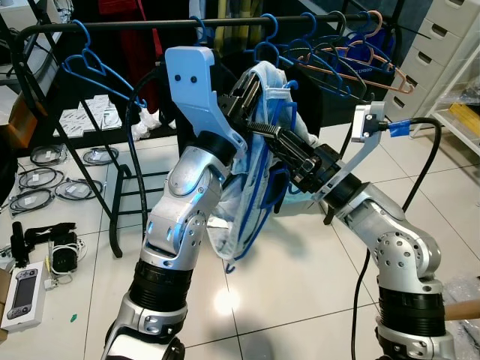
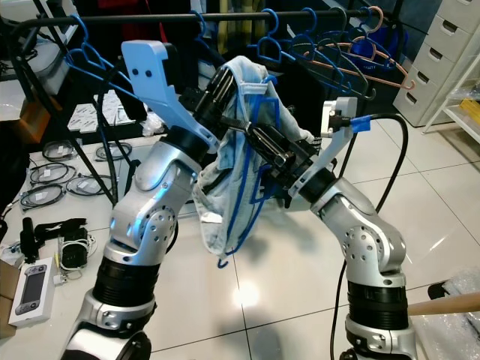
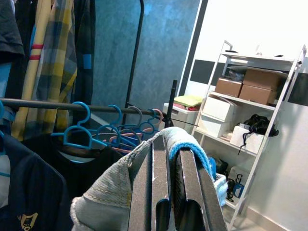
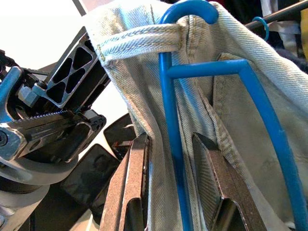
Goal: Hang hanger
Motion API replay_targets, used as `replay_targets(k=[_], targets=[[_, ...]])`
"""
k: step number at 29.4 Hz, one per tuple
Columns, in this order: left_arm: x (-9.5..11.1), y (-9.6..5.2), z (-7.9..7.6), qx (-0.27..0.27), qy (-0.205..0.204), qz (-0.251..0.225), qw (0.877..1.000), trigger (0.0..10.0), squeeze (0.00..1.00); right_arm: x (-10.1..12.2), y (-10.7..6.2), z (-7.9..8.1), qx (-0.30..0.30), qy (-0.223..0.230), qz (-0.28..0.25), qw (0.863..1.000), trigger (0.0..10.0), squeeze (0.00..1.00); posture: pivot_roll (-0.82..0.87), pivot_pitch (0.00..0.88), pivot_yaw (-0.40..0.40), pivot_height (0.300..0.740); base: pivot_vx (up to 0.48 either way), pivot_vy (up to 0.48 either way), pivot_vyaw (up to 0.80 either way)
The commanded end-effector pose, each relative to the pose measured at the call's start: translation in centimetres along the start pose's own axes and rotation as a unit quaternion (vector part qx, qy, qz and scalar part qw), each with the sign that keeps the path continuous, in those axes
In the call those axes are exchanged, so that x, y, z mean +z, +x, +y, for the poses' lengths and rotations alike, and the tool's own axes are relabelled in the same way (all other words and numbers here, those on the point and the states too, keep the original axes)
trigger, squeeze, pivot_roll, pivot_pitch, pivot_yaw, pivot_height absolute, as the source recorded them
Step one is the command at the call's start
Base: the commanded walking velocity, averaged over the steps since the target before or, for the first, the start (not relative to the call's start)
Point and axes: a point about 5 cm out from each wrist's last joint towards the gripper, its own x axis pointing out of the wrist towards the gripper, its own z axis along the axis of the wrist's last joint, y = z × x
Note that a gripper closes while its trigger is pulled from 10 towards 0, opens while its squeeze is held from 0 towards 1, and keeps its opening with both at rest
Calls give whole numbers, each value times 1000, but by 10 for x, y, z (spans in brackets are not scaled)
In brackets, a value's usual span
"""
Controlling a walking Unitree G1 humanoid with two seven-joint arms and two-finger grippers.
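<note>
A pale denim garment [image 1: 251, 187] hangs on a blue hanger [image 4: 173, 120], held up between my two arms just in front of the black clothes rail [image 1: 225, 24]. My left gripper [image 3: 167, 144] is shut on the top of the garment, where denim and blue hanger wrap over its fingers. My right gripper [image 4: 171, 139] comes in from the right, lower down. The hanger's upright bar and a fold of denim are between its open fingers. The hanger's hook [image 4: 192, 7] sits below the rail, apart from it.
Several empty blue and copper hangers [image 1: 330, 60] crowd the rail's right half, and one blue hanger [image 1: 97, 71] hangs at its left. The rack's leg [image 1: 116, 217], coiled cables [image 1: 45, 180] and a handheld console [image 1: 22, 292] lie left. White drawers [image 1: 442, 45] stand right.
</note>
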Motion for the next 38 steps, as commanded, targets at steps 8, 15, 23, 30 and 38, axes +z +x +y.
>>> replay_targets(k=[8,15,23,30,38], targets=[[14,1,-6,-8,-8,-38,999,10000,0,14,-6,2,23,57,-63,996,10000,0,-88,161,28,740,0,0,0],[14,1,-7,-11,-8,-37,999,10000,0,17,-8,0,20,65,-76,995,10000,0,-88,157,29,740,0,0,0],[12,1,-8,-14,-11,-35,999,10000,0,9,-9,7,49,52,-37,997,10000,86,-88,152,27,740,0,0,0],[12,1,-8,-15,-13,-35,999,10000,0,7,-9,10,48,58,-34,997,10000,0,-89,155,28,740,0,0,0],[11,-1,-8,-20,-20,-35,999,10000,0,13,-11,8,49,79,-61,994,10000,0,-89,158,27,740,0,0,0]])
